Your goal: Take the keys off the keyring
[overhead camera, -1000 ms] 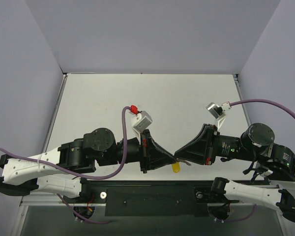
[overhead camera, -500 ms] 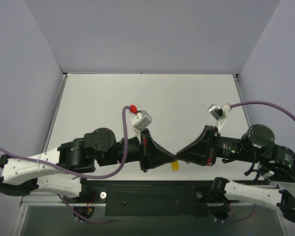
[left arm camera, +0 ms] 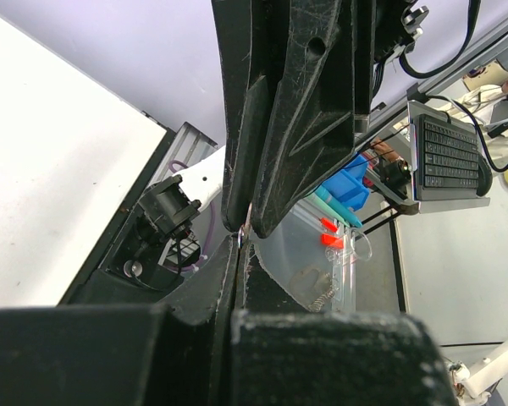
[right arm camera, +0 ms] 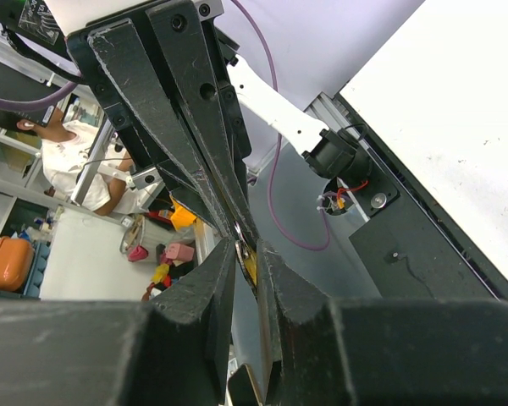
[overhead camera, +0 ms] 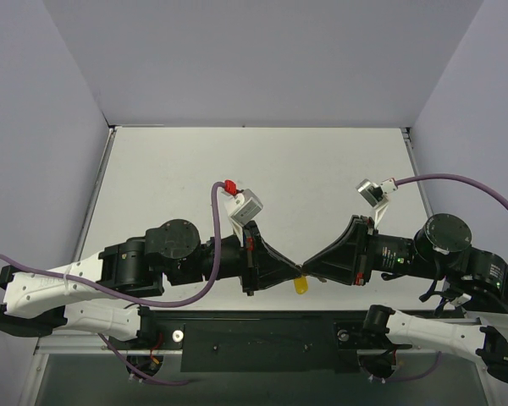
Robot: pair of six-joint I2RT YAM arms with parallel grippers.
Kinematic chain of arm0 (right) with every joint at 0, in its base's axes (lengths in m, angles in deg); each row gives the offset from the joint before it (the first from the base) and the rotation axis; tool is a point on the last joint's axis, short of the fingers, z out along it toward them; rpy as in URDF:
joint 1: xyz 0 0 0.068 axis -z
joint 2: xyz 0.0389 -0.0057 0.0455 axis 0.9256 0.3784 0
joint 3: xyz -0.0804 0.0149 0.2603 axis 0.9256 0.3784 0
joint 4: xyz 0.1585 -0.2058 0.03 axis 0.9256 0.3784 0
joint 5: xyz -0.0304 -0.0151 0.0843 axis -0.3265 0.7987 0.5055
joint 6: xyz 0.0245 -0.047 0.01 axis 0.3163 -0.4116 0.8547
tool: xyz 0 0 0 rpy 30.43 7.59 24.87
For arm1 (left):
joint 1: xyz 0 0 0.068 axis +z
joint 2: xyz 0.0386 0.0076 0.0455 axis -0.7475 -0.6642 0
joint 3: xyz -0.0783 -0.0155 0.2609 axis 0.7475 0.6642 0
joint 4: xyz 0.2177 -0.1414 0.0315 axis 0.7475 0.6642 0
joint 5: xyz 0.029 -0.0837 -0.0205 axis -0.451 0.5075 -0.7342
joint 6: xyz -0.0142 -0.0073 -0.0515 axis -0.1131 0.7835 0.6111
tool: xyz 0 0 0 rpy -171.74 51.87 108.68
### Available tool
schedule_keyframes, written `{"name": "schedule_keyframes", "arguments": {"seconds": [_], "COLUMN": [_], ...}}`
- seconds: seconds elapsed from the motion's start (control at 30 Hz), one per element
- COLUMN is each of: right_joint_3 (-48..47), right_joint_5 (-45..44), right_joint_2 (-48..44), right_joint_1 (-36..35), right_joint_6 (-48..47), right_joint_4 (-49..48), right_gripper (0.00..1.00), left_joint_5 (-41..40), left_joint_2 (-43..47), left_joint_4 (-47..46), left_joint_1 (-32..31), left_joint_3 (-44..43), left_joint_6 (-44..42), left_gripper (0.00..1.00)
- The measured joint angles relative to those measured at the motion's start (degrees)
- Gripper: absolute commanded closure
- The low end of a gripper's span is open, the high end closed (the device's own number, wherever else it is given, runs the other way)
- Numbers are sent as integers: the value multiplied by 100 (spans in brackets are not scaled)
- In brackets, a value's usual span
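Note:
My two grippers meet tip to tip above the table's near edge. The left gripper [overhead camera: 297, 272] is shut, and a thin silver sliver, the key [left arm camera: 240, 238], shows at its tips [left arm camera: 240, 247]. The yellow-orange keyring [overhead camera: 301, 287] hangs just below the meeting point. In the right wrist view the keyring [right arm camera: 251, 265] sits between the narrowly parted jaws of the right gripper [right arm camera: 247, 254], pressed against one finger with a silver edge beside it. The right gripper [overhead camera: 306, 270] touches the left one's tips. Most of the key is hidden by the fingers.
The white table [overhead camera: 305, 178] stretches behind the grippers, walled by lilac panels. A black rail [overhead camera: 262, 334] with the arm bases runs along the near edge. A clear plastic bin [left arm camera: 322, 262] stands off the table below.
The right gripper has hardly moved. A pale silver sliver that showed under its tip a second ago shows less now. The left arm has hardly moved.

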Motion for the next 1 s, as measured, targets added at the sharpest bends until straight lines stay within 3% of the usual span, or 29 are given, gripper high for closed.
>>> {"name": "schedule_keyframes", "arguments": {"seconds": [0.7, 0.87, 1.0], "right_joint_3": [0, 2, 17], "right_joint_5": [61, 66, 85], "right_joint_2": [81, 81, 81], "right_joint_1": [0, 0, -7], "right_joint_6": [-39, -39, -44], "right_joint_4": [-2, -4, -24], "right_gripper": [89, 99, 100], "left_joint_5": [-4, -4, 13], "left_joint_2": [-37, -37, -33], "left_joint_4": [170, 181, 192], "left_joint_1": [33, 35, 37], "left_joint_3": [-87, -87, -85], "left_joint_6": [63, 98, 111], "left_gripper": [100, 100, 98]}}
